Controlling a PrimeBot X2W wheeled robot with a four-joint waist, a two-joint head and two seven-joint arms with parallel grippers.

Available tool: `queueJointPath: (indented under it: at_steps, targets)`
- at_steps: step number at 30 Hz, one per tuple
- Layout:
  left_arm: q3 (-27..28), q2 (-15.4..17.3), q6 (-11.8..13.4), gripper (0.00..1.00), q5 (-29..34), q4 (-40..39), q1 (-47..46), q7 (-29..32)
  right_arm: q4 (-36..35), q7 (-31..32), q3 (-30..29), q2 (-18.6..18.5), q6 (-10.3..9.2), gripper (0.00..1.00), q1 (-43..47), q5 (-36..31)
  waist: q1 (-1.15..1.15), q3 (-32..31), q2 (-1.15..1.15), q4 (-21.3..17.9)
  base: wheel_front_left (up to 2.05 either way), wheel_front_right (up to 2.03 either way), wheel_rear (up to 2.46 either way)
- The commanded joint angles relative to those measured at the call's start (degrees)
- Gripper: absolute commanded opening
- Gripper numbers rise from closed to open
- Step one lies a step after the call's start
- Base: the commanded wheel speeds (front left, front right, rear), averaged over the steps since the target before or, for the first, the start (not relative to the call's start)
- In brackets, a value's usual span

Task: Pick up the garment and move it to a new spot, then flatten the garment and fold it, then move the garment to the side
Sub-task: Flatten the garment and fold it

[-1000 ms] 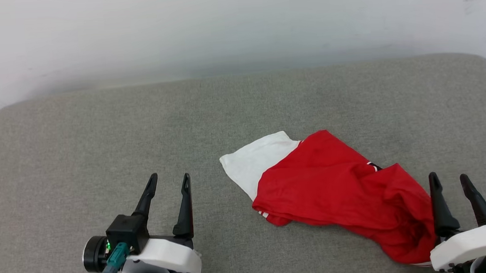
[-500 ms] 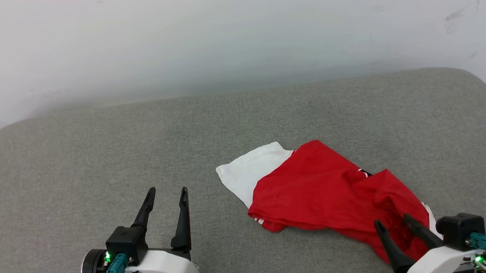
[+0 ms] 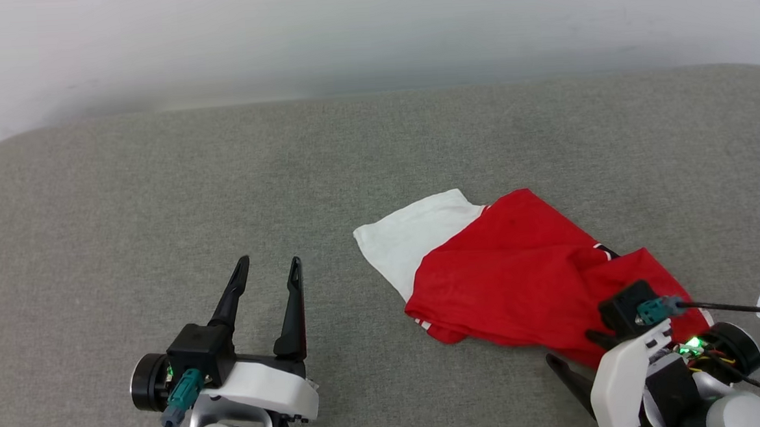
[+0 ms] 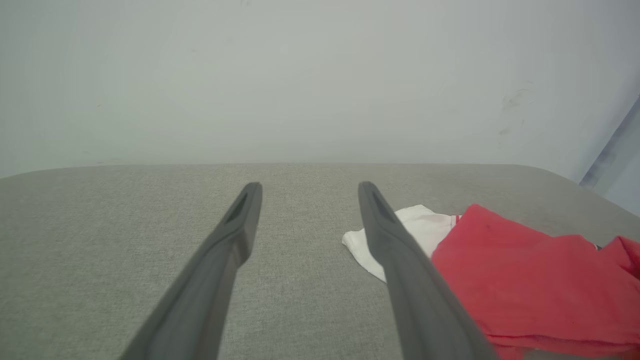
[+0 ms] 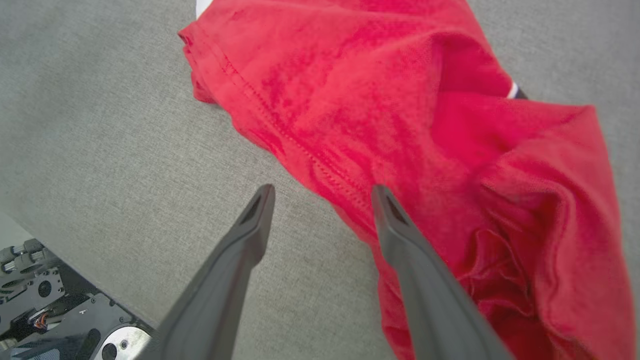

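The garment (image 3: 519,271), a crumpled red jersey T-shirt with a white sleeve, lay right of centre in the head view on the grey fabric tabletop (image 3: 157,186); it looked light and limp, best pinched at a bunched edge. The left tool (image 3: 269,263) and right tool (image 5: 322,192) both stood wide open, holding nothing. The right wrist view showed the stitched hem by the fingertips, whose edge the head view also showed between them.

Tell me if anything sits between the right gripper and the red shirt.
Nothing visible does. The right gripper, jaws open, hangs right at the garment's red hem edge, one side over the cloth, the other over the bare grey cushion.
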Motion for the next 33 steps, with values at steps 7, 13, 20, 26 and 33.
queueJointPath:
  at_steps: [7,13,20,26,33]
  targets:
    - [0.1,-0.2,0.3,1.00,-0.2,-0.4,-1.7,-0.1,3.3,-0.5,3.1,-3.3,-0.02,0.00,-6.0,1.3,0.00,3.5,0.00,1.5,0.00,0.00,0.00]
    - [0.6,-0.3,0.4,1.00,0.1,-1.1,-2.7,-0.1,1.5,-1.4,1.0,-5.1,-0.02,0.00,-11.5,1.0,0.00,5.6,0.00,1.0,0.00,0.00,0.00]
    - [0.0,-0.6,0.0,1.00,0.4,-1.7,-5.3,-0.1,3.9,-2.0,-2.6,-6.5,-0.02,0.00,-22.4,2.7,0.00,9.3,0.00,1.2,0.00,0.00,0.00]
    - [-0.9,-0.8,-0.3,1.00,-0.2,-1.6,-7.6,-0.1,13.3,-4.5,-3.7,-7.8,-0.02,0.00,-31.5,5.5,0.00,12.7,0.00,3.0,0.00,0.00,0.00]
    - [-1.8,-1.0,0.0,1.00,-0.6,-1.2,-9.1,-0.1,25.0,-11.0,-3.4,-8.1,-0.02,0.12,-36.8,8.9,0.00,15.4,0.00,4.4,0.00,0.00,0.00]
